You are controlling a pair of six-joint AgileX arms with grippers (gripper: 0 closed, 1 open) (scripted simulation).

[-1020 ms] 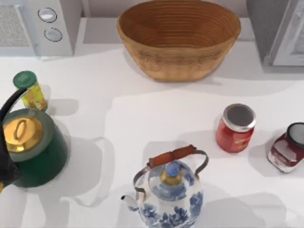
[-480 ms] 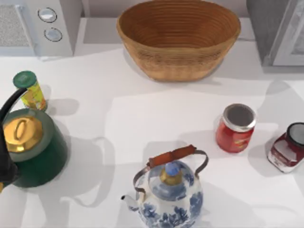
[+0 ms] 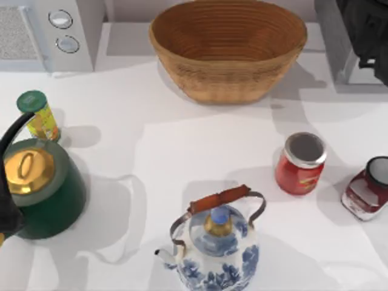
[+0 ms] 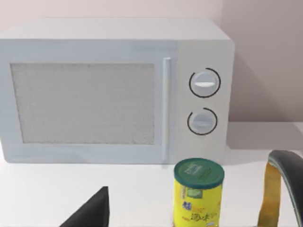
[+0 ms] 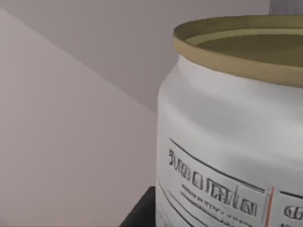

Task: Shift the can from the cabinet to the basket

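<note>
The can (image 5: 227, 142), white with a gold rim and a printed label with a red mark, stands very close in the right wrist view. A dark fingertip (image 5: 139, 213) of my right gripper shows beside its base. My right arm (image 3: 370, 33) hangs over the grey cabinet (image 3: 330, 36) at the table's far right corner. The wicker basket (image 3: 228, 79) sits at the far middle with nothing in it. My left arm (image 3: 7, 212) stays parked at the left edge beside the green kettle.
A white microwave (image 3: 66, 30) stands far left, with a yellow canister (image 3: 37, 114) and a green kettle (image 3: 42, 188) in front of it. A blue-white teapot (image 3: 215, 245) sits near the front. A red jar (image 3: 301, 163) and a dark jar (image 3: 368, 189) stand right.
My right arm has come into the top view at the far right and now hangs over the cabinet. Its shadow has moved up the table. Nothing on the table has shifted.
</note>
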